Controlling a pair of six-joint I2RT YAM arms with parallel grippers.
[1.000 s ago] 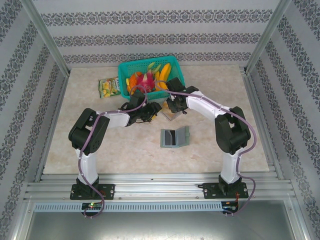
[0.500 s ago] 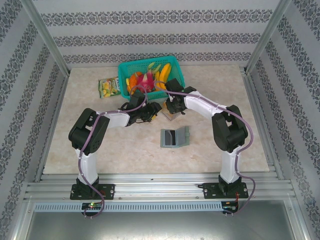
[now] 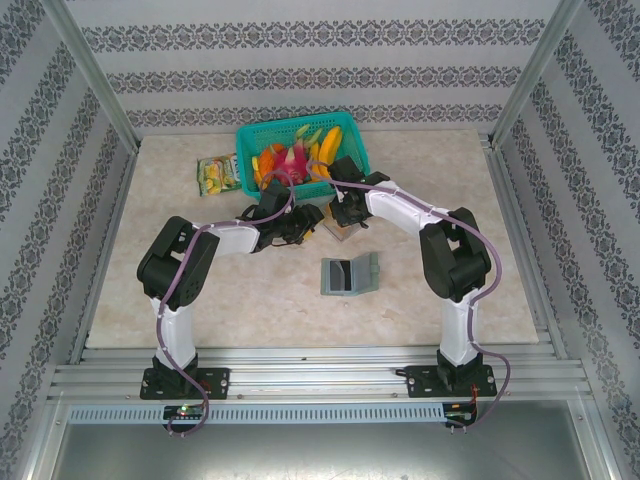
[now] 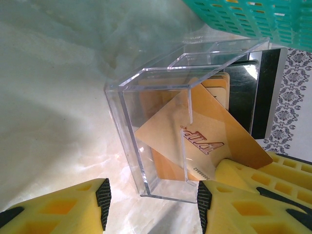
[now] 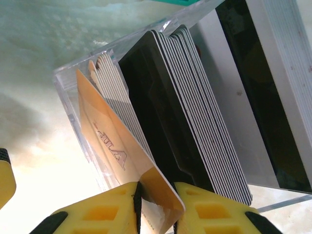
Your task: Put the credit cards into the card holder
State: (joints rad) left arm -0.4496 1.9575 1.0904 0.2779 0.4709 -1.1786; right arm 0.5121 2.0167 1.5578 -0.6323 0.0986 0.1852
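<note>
Top external: card holder [image 3: 350,275] open on counter [image 3: 250,300], nearward of clear box [image 4: 146,97]. At the box: left end effector [image 4: 152,204] spread astride it, right end effector [image 5: 156,193] closing on orange-brown card [image 5: 112,141] inside. Advise pulling straight out, parallel to other credit cards [image 5: 195,122], box braced.

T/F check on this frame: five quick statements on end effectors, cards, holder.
1. The right end effector is closing on the orange card. True.
2. The card holder lies shut. False: it lies open on the table.
3. The clear box holds a stack of cards. True.
4. The left end effector grips a card. False: its jaws stand open at the clear box.
5. The orange card sits in the card holder. False: it is at the clear box.
</note>
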